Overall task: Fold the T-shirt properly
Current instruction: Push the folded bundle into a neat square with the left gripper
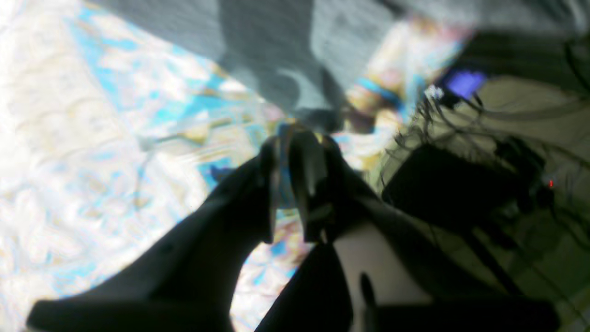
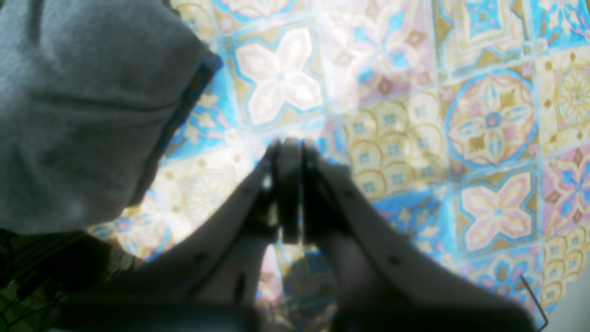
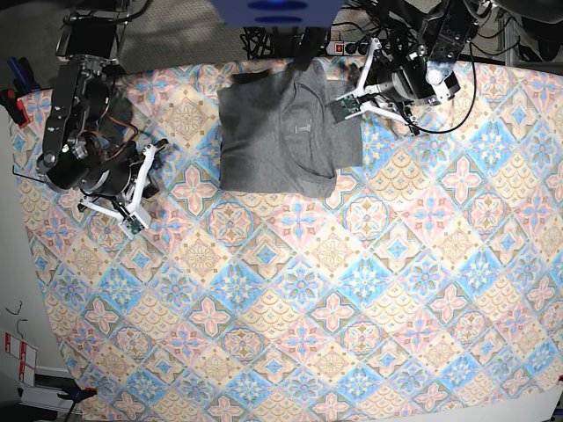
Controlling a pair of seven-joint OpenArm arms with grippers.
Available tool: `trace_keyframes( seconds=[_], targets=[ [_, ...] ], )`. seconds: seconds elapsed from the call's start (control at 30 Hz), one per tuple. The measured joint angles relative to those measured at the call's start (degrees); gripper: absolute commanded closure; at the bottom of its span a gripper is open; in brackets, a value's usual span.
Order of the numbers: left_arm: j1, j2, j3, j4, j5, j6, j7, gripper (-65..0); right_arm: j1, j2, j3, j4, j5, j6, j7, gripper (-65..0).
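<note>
The grey T-shirt (image 3: pixel 281 132) lies folded into a rough square at the back middle of the table. In the blurred left wrist view the T-shirt (image 1: pixel 276 41) fills the top. My left gripper (image 3: pixel 349 101) hovers at the shirt's right edge. The left gripper (image 1: pixel 295 136) has its fingers nearly together and nothing between them, only tablecloth showing through the slit. My right gripper (image 3: pixel 141 198) sits far to the left, apart from the shirt. The right gripper (image 2: pixel 289 145) is shut and empty, with the T-shirt (image 2: pixel 78 115) at that view's left.
The patterned pastel tablecloth (image 3: pixel 334 290) covers the whole table. Cables and a power strip (image 3: pixel 352 42) run along the back edge, beside a blue object (image 3: pixel 277 10). A dark box (image 1: pixel 451 184) and wires lie beyond the table's edge. The floor (image 3: pixel 13 290) shows at the left.
</note>
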Motion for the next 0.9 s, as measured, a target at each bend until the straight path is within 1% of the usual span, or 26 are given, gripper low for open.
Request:
trace_keyframes(
  seconds=[0.1, 0.2, 0.27, 0.33, 0.43, 0.53, 0.57, 0.7, 0.8, 0.9],
  targets=[
    [-0.48, 0.22, 0.28, -0.13, -0.57, -0.17, -0.33, -7.5, -0.13, 0.04, 0.00, 0.00, -0.02, 0.02, 0.00, -0.2],
    [-1.33, -0.04, 2.51, -0.35, 0.28, -0.15, 0.07, -7.5, -0.13, 0.00, 0.00, 0.00, 0.00, 0.02, -0.02, -0.2],
    [-1.31, 0.17, 2.97, -2.49, -0.17, -0.15, -0.70, -7.5, 0.02, 0.00, 0.00, 0.00, 0.02, 0.02, 0.02, -0.2],
    [-2.25, 0.90, 3.08, -6.86, -0.39, -0.39, -0.44, -7.5, -0.02, 0.11, 0.00, 0.00, -0.04, 0.02, 0.00, -0.2],
    [-5.68, 2.54, 3.02, -12.57, -0.09, -0.24, 0.04, -7.5, -0.13, 0.00, 0.00, -0.02, -0.02, 0.02, -0.17, -0.2],
    [-9.29, 4.13, 2.91, -14.29, -0.02, -0.17, -0.09, -7.5, 0.04, 0.02, 0.00, 0.00, 0.02, 0.02, -0.02, -0.2],
    [-10.10, 4.20, 2.91, -14.29, -0.15, -0.17, -0.63, -7.5, 0.02, 0.04, 0.00, 0.00, -0.09, 0.02, -0.02, -0.2],
    [-14.67, 4.52, 2.75, -15.37, -0.17, -0.42, 0.00, -7.5, -0.17, 0.02, 0.00, -0.02, 0.00, 0.02, -0.15, -0.2],
    [-19.21, 6.80, 1.38, -18.84, 0.24, -0.17, 0.15, -7.5, -0.09, 0.02, 0.00, -0.04, 0.02, 0.02, -0.13, -0.2],
    [-24.09, 9.44, 1.36, -26.27, 0.09, -0.15, -0.26, -7.5, -0.11, 0.04, 0.00, -0.04, -0.13, 0.02, -0.15, -0.2]
  ],
)
